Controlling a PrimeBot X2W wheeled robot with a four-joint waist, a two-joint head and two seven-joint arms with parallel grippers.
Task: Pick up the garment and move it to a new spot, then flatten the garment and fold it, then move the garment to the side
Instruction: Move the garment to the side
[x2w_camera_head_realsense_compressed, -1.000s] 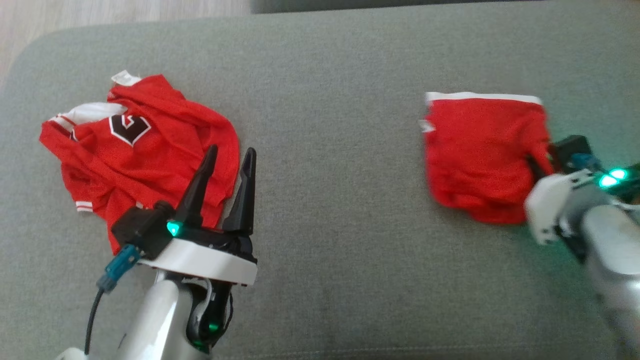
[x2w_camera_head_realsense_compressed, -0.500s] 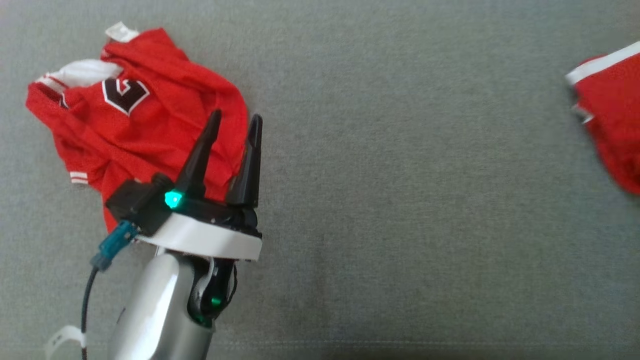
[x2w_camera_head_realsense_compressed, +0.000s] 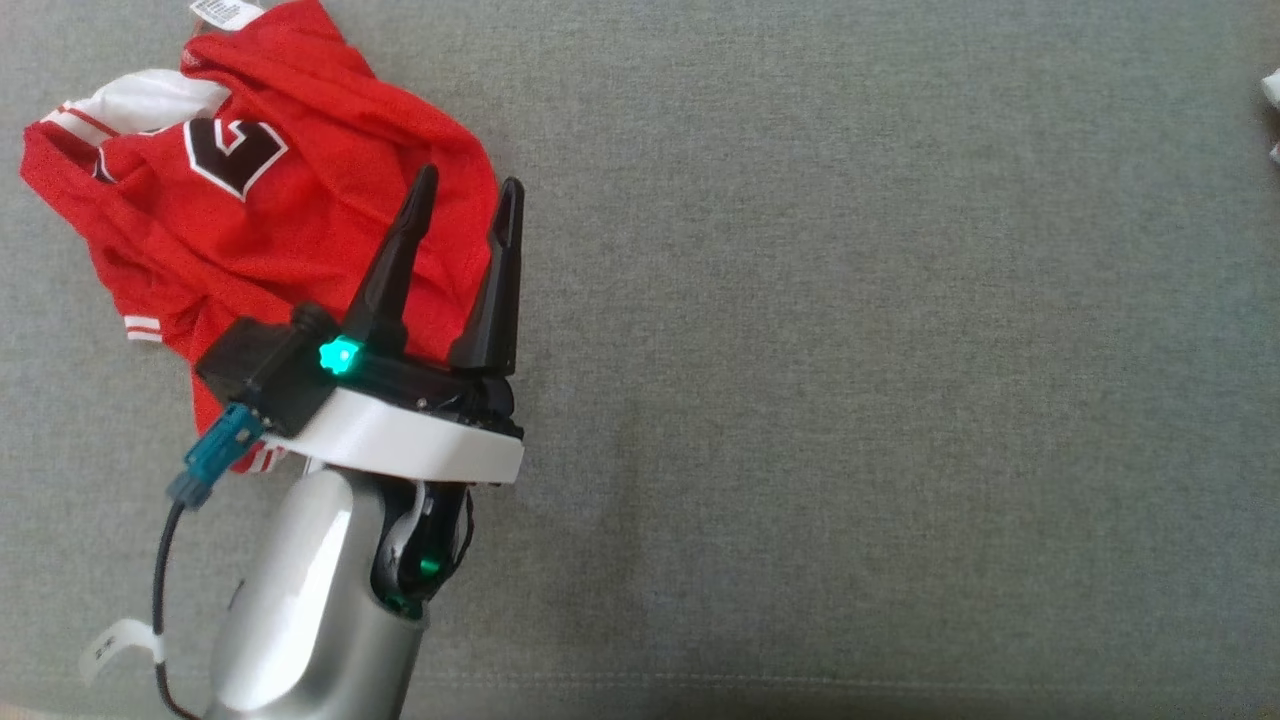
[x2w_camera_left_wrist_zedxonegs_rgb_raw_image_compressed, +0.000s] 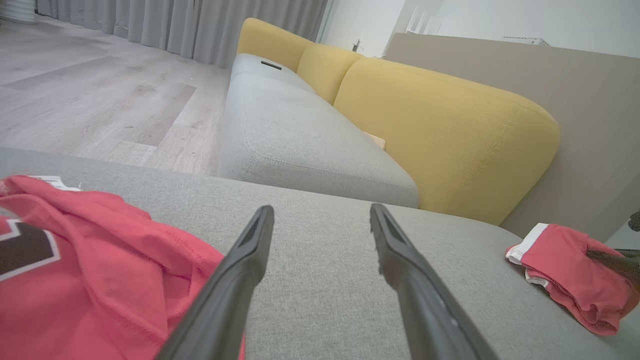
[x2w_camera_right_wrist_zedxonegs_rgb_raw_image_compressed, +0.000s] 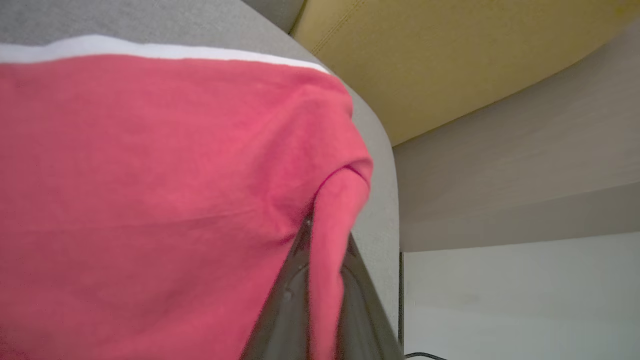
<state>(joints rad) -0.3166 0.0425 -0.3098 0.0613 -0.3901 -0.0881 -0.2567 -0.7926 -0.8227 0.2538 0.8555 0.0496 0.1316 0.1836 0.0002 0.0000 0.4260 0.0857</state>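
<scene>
My right pincer stayed clamped on the folded garment, which I had dragged rightward to the far end of the grey cushion. That side move looked nearly finished. My left pincer hung spread above the crumpled jersey.

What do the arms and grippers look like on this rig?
Left gripper: two long, tapered black fingers on a black base, with a white collar and a green light. A teal connector with a black cable plugs into its side. The forearm is silver and the cable carries a white tag. Right gripper: the same dark fingers, seen close up.
</scene>
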